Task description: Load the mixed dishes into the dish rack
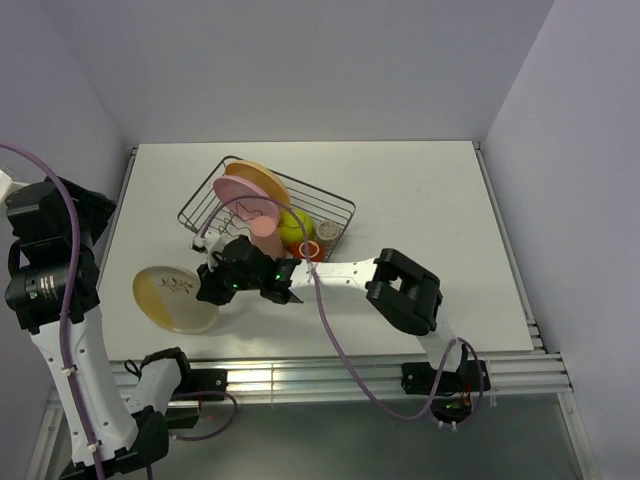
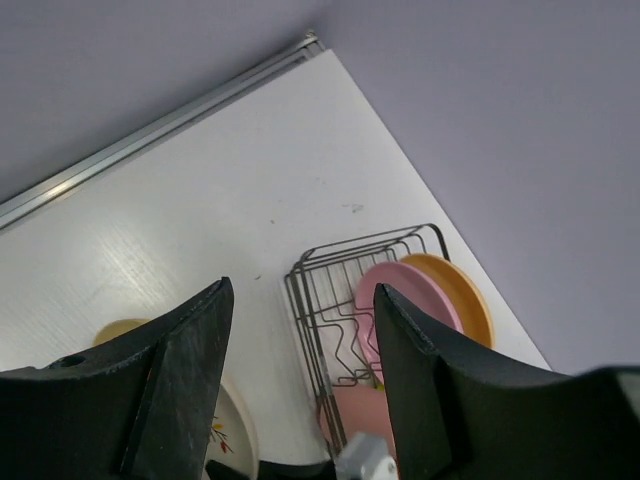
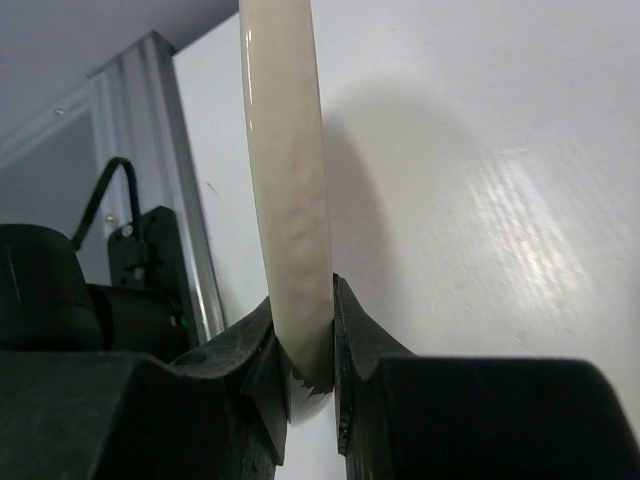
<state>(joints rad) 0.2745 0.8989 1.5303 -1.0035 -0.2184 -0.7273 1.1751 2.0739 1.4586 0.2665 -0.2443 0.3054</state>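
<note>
Plate [image 1: 172, 296] (glossy cream, leaf sprig) sits pinched in right fingers [image 3: 372, 352]; left fingers [image 2: 185, 372] gape.

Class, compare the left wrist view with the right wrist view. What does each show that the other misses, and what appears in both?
Only the left wrist view: the wire dish rack with the pink plate and tan-orange plate standing in it, framed by the open left claw.
Only the right wrist view: the right claw pinching the rim of the pale cream plate, seen edge-on.
Both: the pale cream plate, only partly visible from the left wrist, and the white table.
</note>
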